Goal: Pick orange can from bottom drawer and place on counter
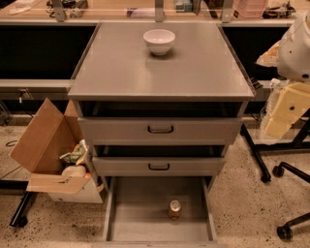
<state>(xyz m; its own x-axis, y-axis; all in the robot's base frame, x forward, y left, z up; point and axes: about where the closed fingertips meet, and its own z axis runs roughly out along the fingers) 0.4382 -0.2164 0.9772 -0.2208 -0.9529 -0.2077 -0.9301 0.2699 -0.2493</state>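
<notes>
The orange can (174, 209) stands upright on the floor of the open bottom drawer (135, 213), slightly right of its middle and toward the front. The counter (116, 68) is the flat grey top of the cabinet and carries a white bowl (159, 41) near its back edge. My gripper (285, 110) shows as pale yellow blocks under a white arm housing (295, 48) at the right edge, beside the cabinet's right side at about upper-drawer height. It is well above and to the right of the can and holds nothing that I can see.
Two upper drawers with black loop handles (160, 129) stand slightly pulled out above the bottom drawer. An open cardboard box (48, 150) with trash sits on the floor at the left. Black chair legs with castors (278, 170) stand at the right. A wooden bench (121, 8) runs behind.
</notes>
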